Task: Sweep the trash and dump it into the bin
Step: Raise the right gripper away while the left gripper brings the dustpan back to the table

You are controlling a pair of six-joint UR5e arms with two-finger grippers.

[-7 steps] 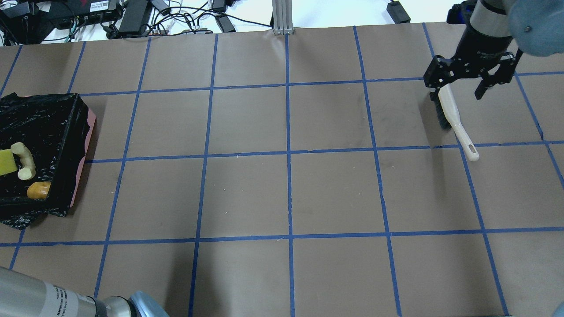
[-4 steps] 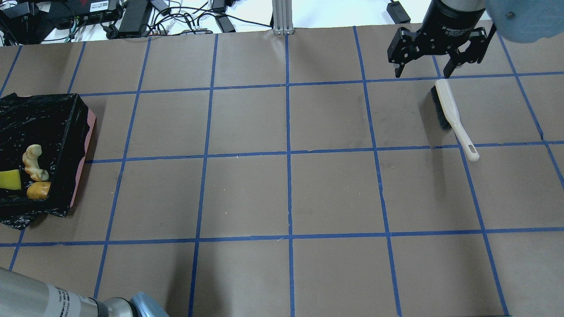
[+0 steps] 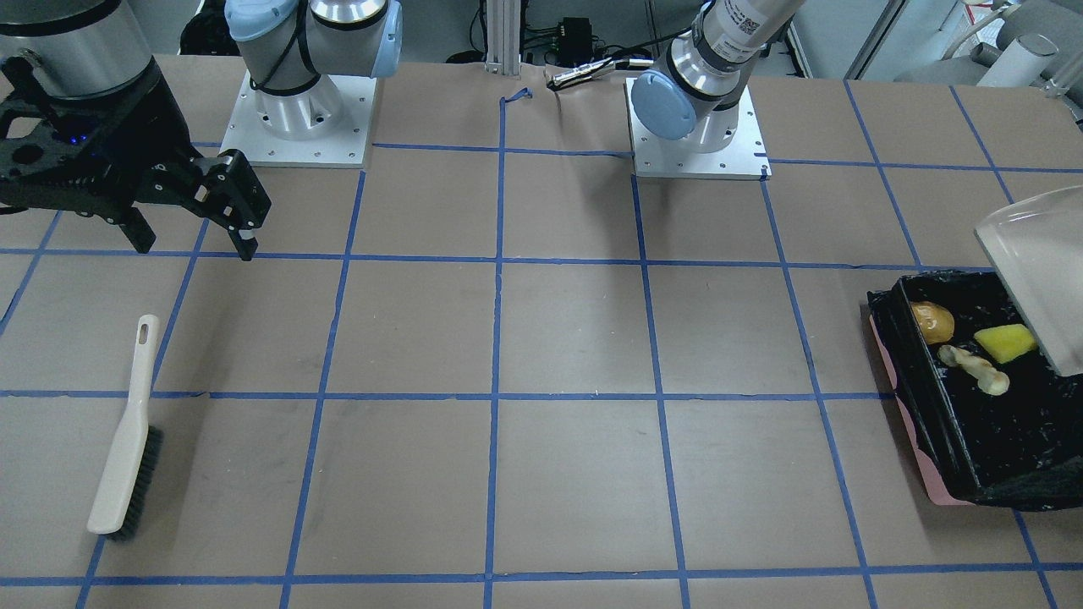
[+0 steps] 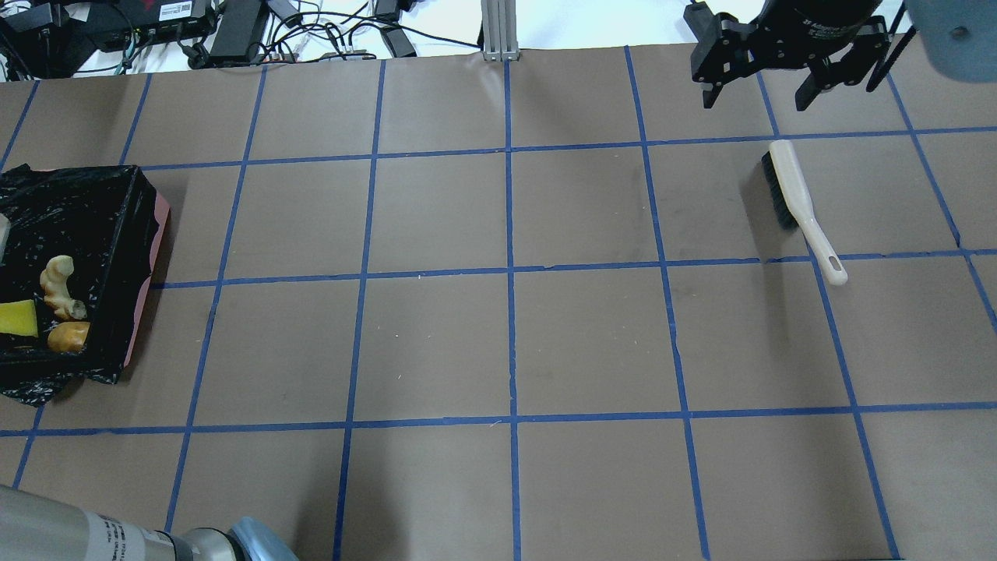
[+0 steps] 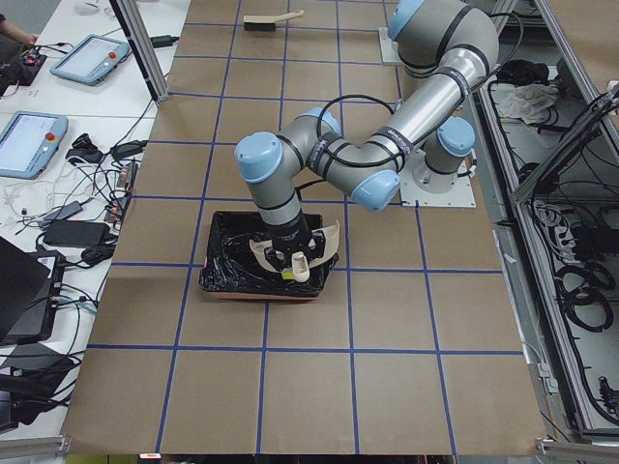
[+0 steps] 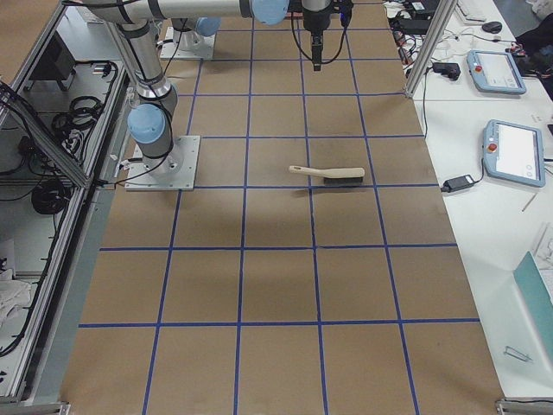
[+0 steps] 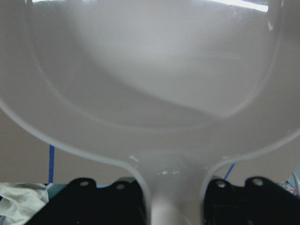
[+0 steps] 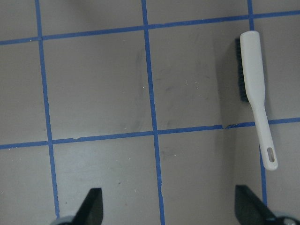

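Observation:
The bin (image 4: 125, 226), lined with black plastic, stands at the table's left end. Inside it lies the trash: an orange-brown lump (image 4: 68, 336), a yellow wedge (image 4: 17, 319) and a cream crescent (image 4: 58, 287). From the front they show as the lump (image 3: 931, 321), the wedge (image 3: 1005, 342) and the crescent (image 3: 973, 368) in the bin (image 3: 973, 461). Over the bin, my left gripper (image 7: 172, 206) is shut on the handle of the beige dustpan (image 3: 1032, 271), which tilts down. My right gripper (image 4: 754, 101) hangs open and empty, beyond the brush (image 4: 794, 199).
The white-handled brush (image 3: 127, 440) lies flat on the brown paper at the right end, bristles on their side, also under the right wrist camera (image 8: 253, 89). Cables and power bricks (image 4: 234, 31) lie past the far table edge. Blue tape lines grid the table.
My right gripper has lifted off the brush and moved toward the far edge; the brush stayed put. In the bin, the crescent and the yellow wedge slid nearer the lump.

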